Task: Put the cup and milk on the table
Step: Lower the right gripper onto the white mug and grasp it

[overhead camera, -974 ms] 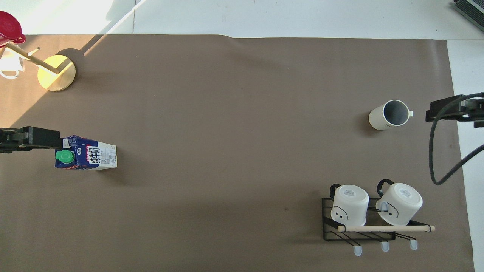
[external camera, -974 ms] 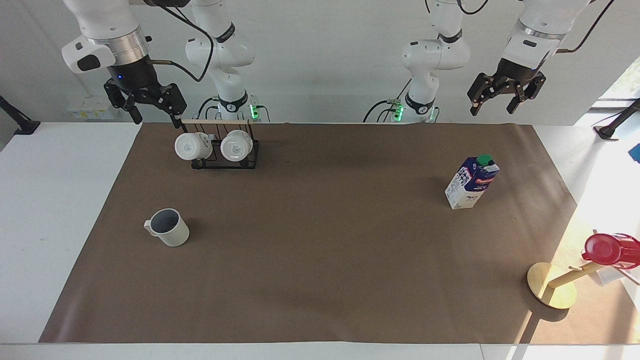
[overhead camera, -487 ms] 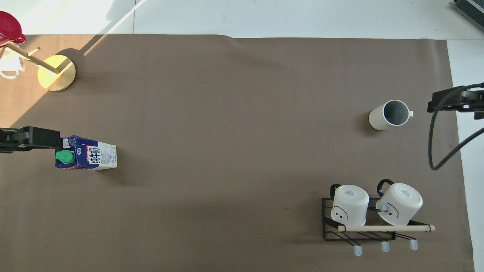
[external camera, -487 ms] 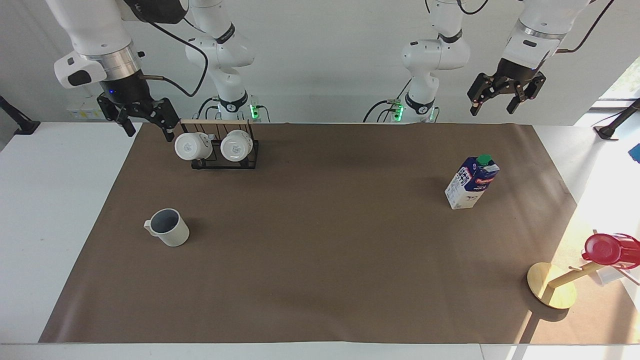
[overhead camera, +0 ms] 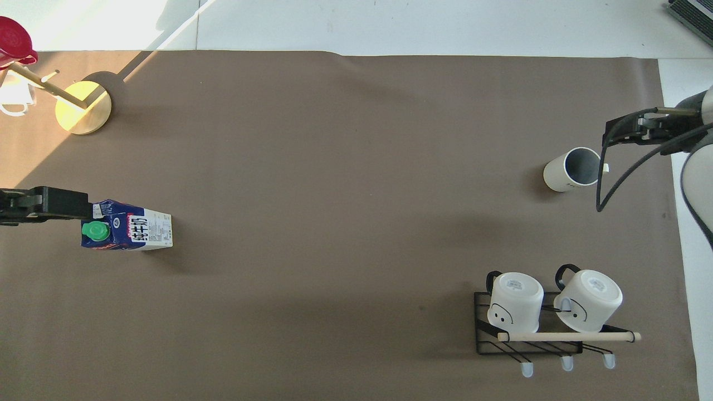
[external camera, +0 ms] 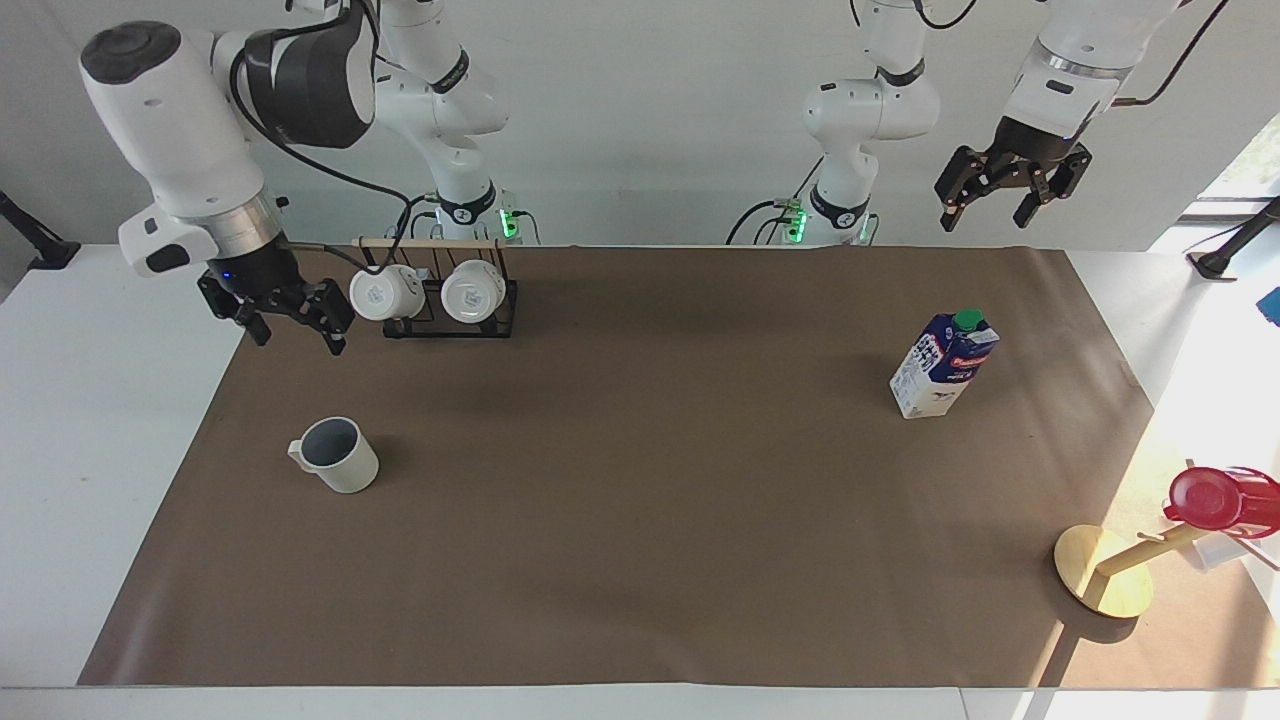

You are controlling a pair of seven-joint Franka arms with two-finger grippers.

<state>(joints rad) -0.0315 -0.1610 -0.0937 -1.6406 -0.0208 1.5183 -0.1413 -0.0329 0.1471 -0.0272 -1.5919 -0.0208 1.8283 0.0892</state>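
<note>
1. Right gripper (external camera: 295,330): it has dropped over the last second from high up. It now hangs lower, but still high, over the mat's edge, away from the black wire rack (external camera: 450,318) at the right arm's end. Claw is spread wide and holds nothing.
2. The two white mugs with printed bottoms (external camera: 375,293) on that rack are untouched, same spots as before.
3. Left gripper (external camera: 985,215): hasn't moved. It waits high over the mat's robot-side edge at the left arm's end, claw wide and empty.
4. Tall blue-and-white gable-top milk carton with green cap (external camera: 943,365): stands upright on the brown paper-like mat of the white table (external camera: 640,520), farther out than the left gripper. No shift.
5. Off-white ribbed cup with grey-blue inside (external camera: 338,455): upright on the mat, farther from the robots than the rack, handle toward the right arm's end. No shift. The right gripper is well apart from it, though from overhead it sits close to the handle.
6. Red cup on the wooden peg stand (external camera: 1215,498), farthest out at the left arm's end: unchanged.
7. My read: both items already stand on the table, and the right arm looks to be lining up on the cup. Nothing is gripped yet.
</note>
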